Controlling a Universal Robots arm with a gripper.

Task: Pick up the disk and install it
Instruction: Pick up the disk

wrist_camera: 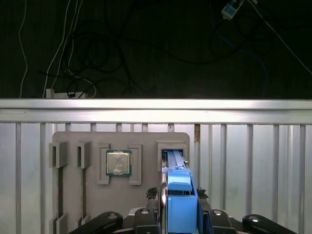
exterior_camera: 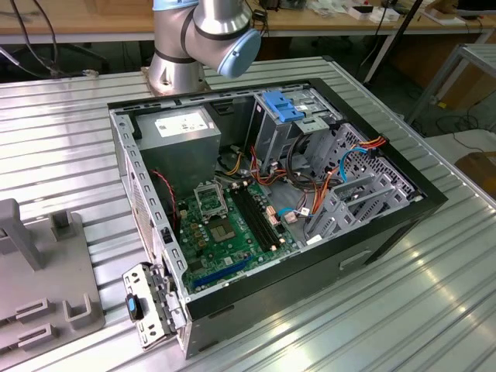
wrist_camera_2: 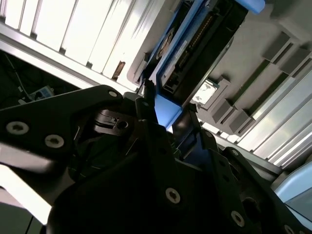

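The disk, a flat drive in a bright blue carrier, stands on edge in a slot of a grey fixture plate. In the first wrist view my gripper sits at the disk's near end, with a black finger tight against each side of the blue carrier. The second wrist view shows the same grip. There the blue carrier end is pinched between the fingers of the gripper, and the disk body runs away toward the plate. The lower end of the disk is still inside the slot.
An open computer case lies on the ribbed metal table, with a metal drive bay topped by a blue latch at its far side. The arm's base stands behind it. A processor chip rests in the fixture. The table edge runs just beyond the plate.
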